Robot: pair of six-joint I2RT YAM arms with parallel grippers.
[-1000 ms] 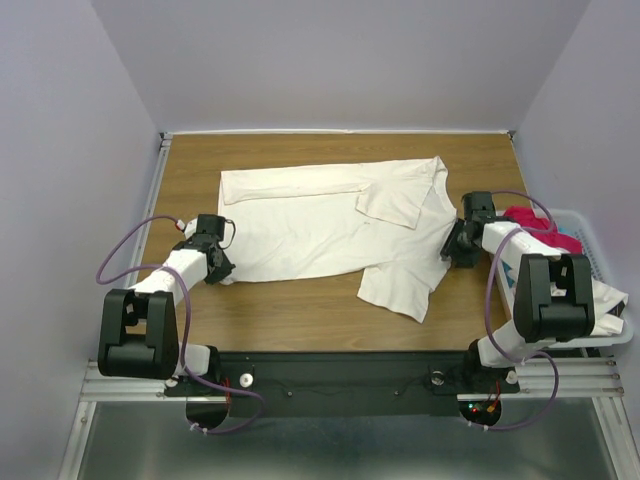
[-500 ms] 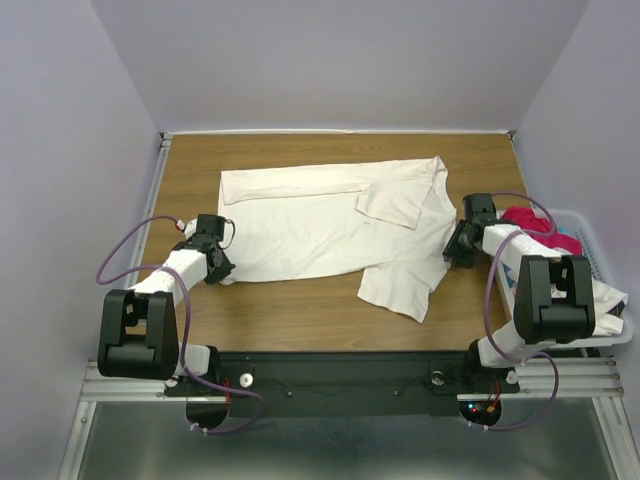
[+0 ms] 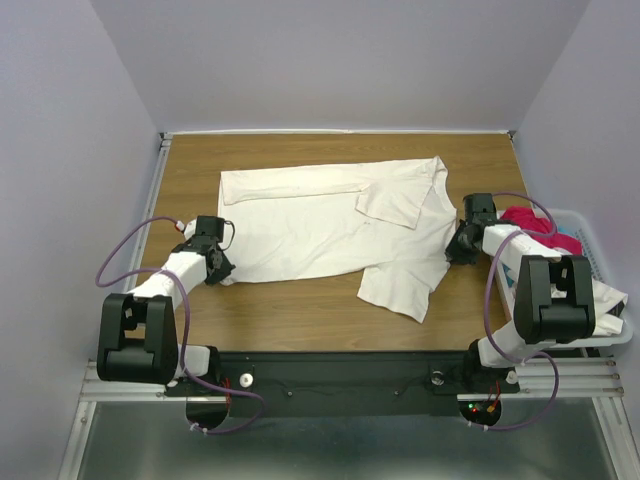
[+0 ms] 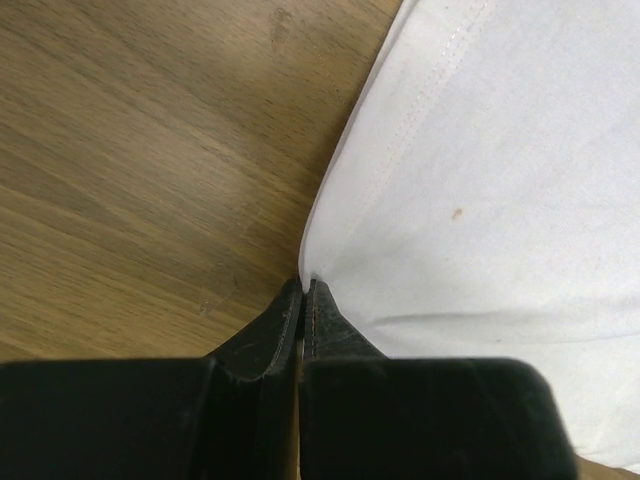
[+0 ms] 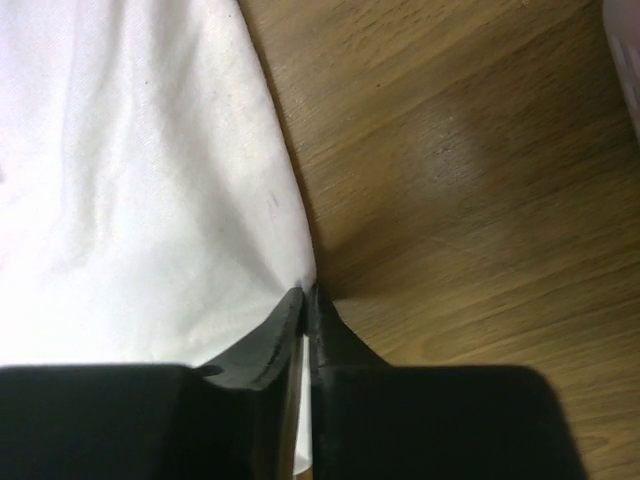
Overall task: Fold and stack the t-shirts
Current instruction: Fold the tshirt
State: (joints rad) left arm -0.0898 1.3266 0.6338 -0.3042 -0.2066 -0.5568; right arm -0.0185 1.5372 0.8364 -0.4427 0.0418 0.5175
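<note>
Pinched shut, the left gripper [image 3: 220, 272] bites the hem corner of the off-white t-shirt [image 3: 320, 225] at 8 o'clock on the table [image 3: 300, 315], seen from overhead. The right gripper [image 3: 452, 252] nips the shirt's edge at 3 o'clock. The shirt lies spread across the middle, one sleeve folded inward near 1 o'clock and the other trailing toward 5 o'clock. At far right a magenta-red tee [image 3: 540, 225] sits in a basket [image 3: 590, 240], largely screened by the right arm; what else lies there is hard to make out.

From the left wrist, the left gripper [image 4: 303, 290] has its jaws together on the stitched hem of the off-white t-shirt [image 4: 480, 180], which runs toward 1 o'clock over the table [image 4: 150, 150].

From the right wrist, the right gripper [image 5: 305, 295] is likewise closed on the off-white t-shirt [image 5: 140, 180], which fans toward 11 o'clock beside the table [image 5: 480, 180]. How much fabric sits between the jaws is hidden in both close views.

This looks like light, limp cotton that would sag and drag when lifted. The hemmed edges and corners seem the soundest holds.
</note>
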